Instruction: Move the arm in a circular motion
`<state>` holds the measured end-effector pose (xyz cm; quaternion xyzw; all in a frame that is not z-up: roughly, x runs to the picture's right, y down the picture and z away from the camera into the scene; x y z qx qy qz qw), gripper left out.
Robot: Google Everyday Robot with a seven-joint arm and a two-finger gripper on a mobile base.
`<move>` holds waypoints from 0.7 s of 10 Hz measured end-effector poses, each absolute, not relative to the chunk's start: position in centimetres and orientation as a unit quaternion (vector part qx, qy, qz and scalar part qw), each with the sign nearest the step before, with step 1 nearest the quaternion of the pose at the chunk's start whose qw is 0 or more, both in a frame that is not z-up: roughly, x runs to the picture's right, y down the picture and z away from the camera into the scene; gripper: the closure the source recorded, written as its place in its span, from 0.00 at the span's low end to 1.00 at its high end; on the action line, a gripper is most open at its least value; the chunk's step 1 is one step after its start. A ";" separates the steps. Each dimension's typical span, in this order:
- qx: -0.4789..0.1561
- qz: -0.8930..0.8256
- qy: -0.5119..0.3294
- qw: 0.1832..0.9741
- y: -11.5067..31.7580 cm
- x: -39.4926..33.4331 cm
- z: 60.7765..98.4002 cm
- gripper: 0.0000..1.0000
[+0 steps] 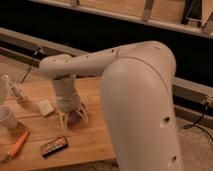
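The arm (135, 95) appeared to be partway through its circular sweep, with no object to pick up or place; the motion itself was the task. Its thick cream-white upper segment filled the right foreground, and a narrower forearm reached left to a rounded joint, from which the wrist turned down at a slant toward the wooden tabletop (95, 140).

The tool (73, 116) hung at the end of that wrist, well above the tabletop near its middle. Its pale fingers (62, 120) were spread apart and gripped nothing, though a dark purple bowl (75, 118) sat below and behind them on the wood.

Judging from this pose, the next move called for carrying the tool on along a curved path at the same height, without dipping into the items below. A carrot (18, 145) and a dark snack bar (54, 146) lay near the front edge, a white cup (7, 118) at the left, and a small pale block (46, 107) just left of the tool.
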<state>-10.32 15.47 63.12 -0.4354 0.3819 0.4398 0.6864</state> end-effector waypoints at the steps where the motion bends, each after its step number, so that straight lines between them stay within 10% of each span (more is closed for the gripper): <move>1: -0.424 0.461 0.389 0.675 15.3 -8.7 63.3 0.35; 7: -0.310 0.609 0.403 0.609 9.9 3.4 66.9 0.35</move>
